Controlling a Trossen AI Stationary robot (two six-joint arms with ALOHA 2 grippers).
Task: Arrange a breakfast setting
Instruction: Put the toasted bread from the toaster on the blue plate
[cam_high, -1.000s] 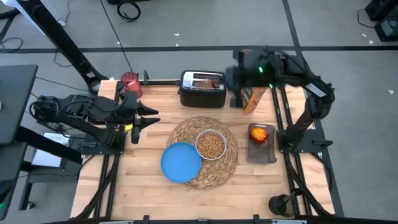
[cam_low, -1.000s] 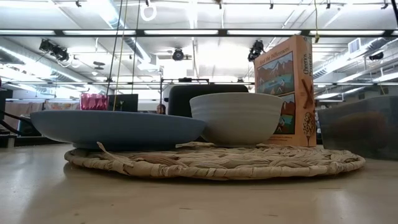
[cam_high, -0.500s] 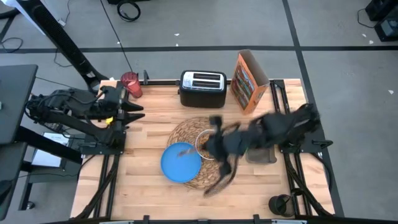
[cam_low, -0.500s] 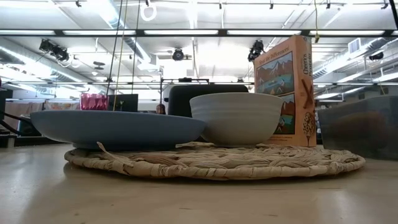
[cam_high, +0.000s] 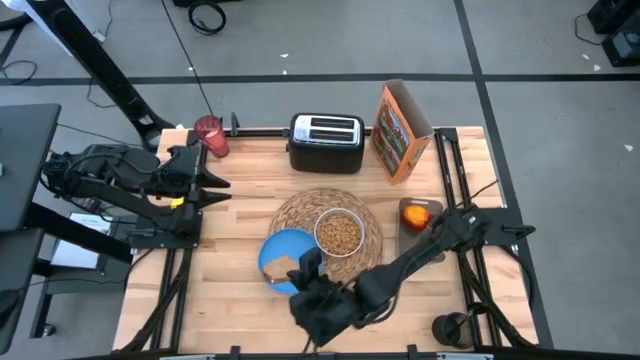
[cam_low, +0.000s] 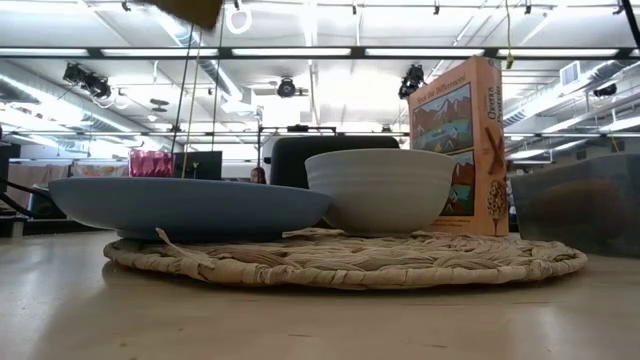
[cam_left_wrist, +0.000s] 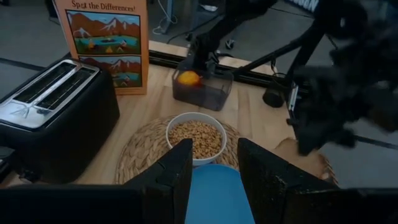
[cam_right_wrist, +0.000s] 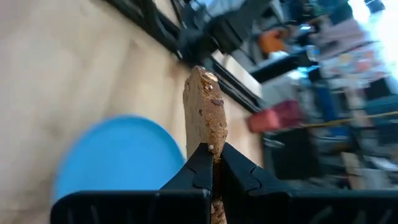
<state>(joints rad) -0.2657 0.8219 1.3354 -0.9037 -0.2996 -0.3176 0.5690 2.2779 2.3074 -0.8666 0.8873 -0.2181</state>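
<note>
Toast-placing step in hand: right end effector (cam_right_wrist: 212, 163), clamped on the toast (cam_right_wrist: 205, 109), holds it tilted, broad face up, above the blue plate (cam_high: 275, 255); next move calls for lowering and release; left end effector (cam_left_wrist: 214, 171) waits parted.

The table (cam_high: 240, 300) is pale wood in lengthwise strips. On it a tan placemat (cam_high: 368, 232) shows a woven spiral pattern. The plate (cam_high: 275, 255) is plain blue, and the bowl (cam_high: 338, 232) is white with golden-brown cereal (cam_left_wrist: 198, 134) inside. The toast (cam_right_wrist: 204, 118) is brown with lighter flecks. The apple (cam_high: 416, 213) is orange-red in a smoky grey bin (cam_high: 420, 247). The toaster (cam_high: 326, 143) is black with a silver top. The cup (cam_high: 209, 136) is pink-red. The box (cam_high: 397, 130) is orange with mountain pictures.
</note>
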